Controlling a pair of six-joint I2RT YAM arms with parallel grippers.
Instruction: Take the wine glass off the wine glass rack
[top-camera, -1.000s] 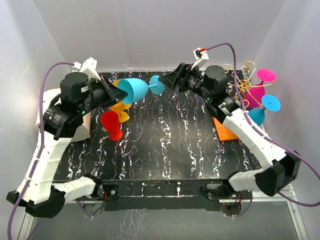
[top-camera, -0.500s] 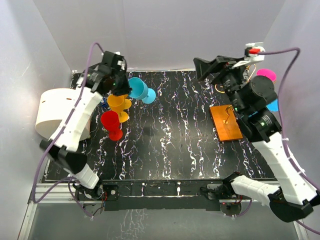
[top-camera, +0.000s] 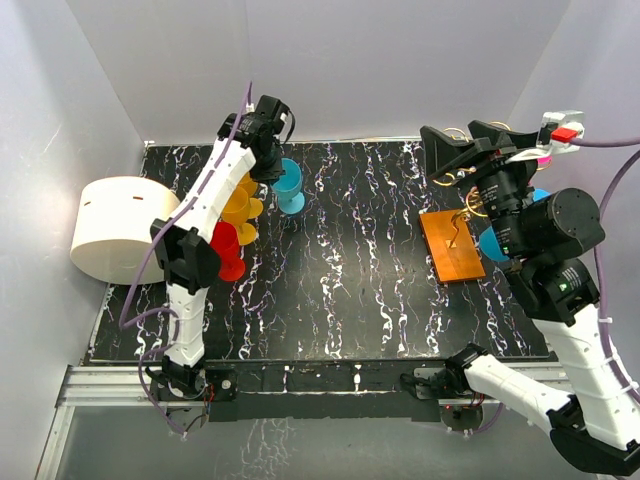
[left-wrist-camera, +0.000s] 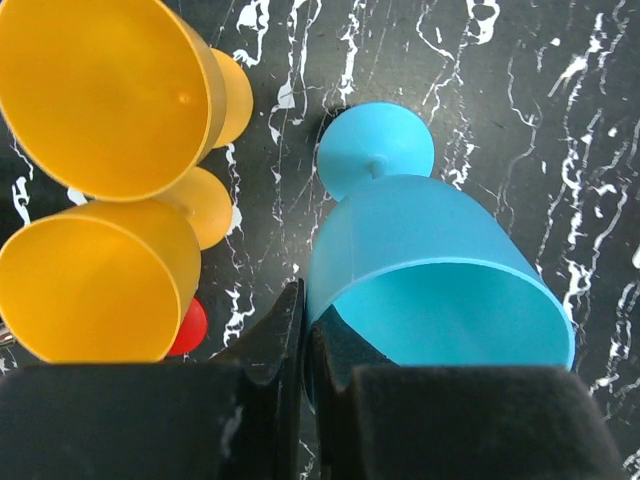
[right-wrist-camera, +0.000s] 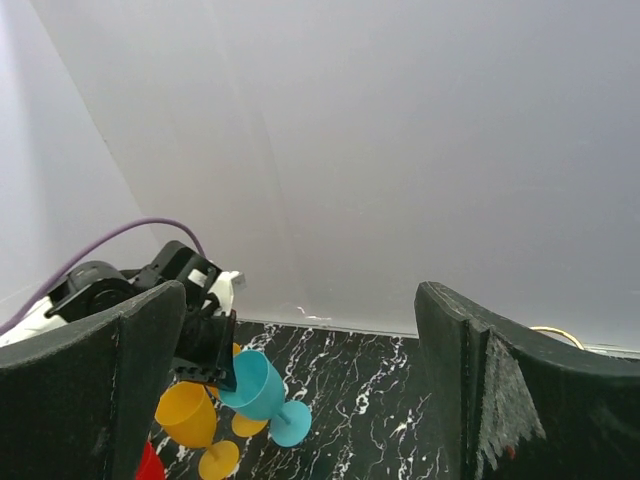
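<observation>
Found the wine glass rack (top-camera: 450, 250) flat on the black table (top-camera: 350, 290), orange plate down, gold wire up. Found the blue wine glass (left-wrist-camera: 420, 270) off it, well away to the left of the rack, just beside two yellow glasses (left-wrist-camera: 100, 90) and a red glass (top-camera: 222, 245). Saw the left gripper (left-wrist-camera: 305, 320) squeezed tight on its rim. Saw the right gripper (right-wrist-camera: 300, 300) up over the rack's far end, fingers spread wide, holding nothing.

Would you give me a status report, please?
Left gripper shut on blue wine glass rim, off the wine glass rack. Right gripper open, empty. Yellow glasses close beside.
</observation>
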